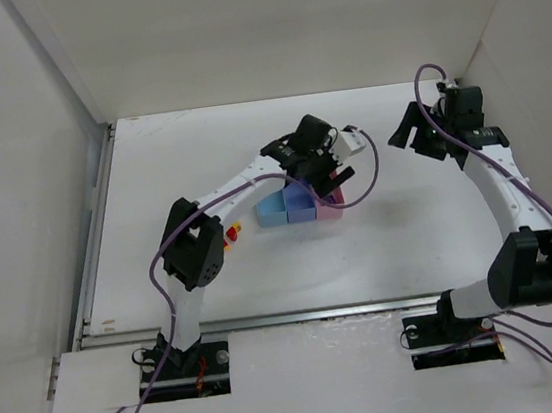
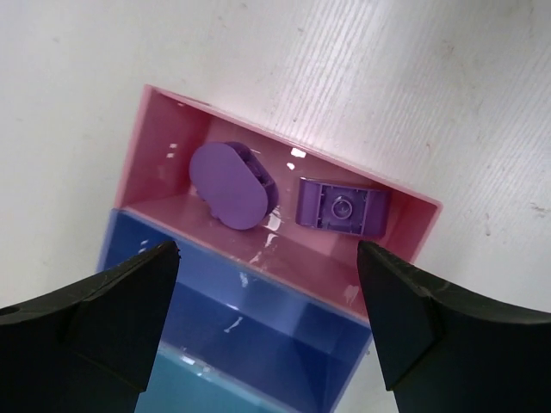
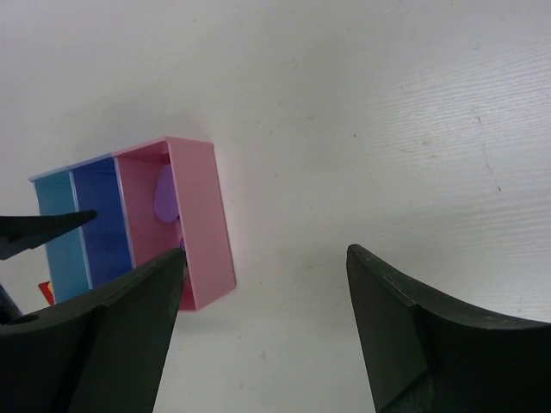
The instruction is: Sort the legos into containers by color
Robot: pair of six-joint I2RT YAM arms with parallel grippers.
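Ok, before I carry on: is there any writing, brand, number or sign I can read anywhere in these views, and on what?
No text can be read in any view.
The pink bin, periwinkle bin and light blue bin: no print.
The oval purple lego and rectangular purple lego: moulded shapes only, no letters.
The left arm base: small coloured marks, too small to read.
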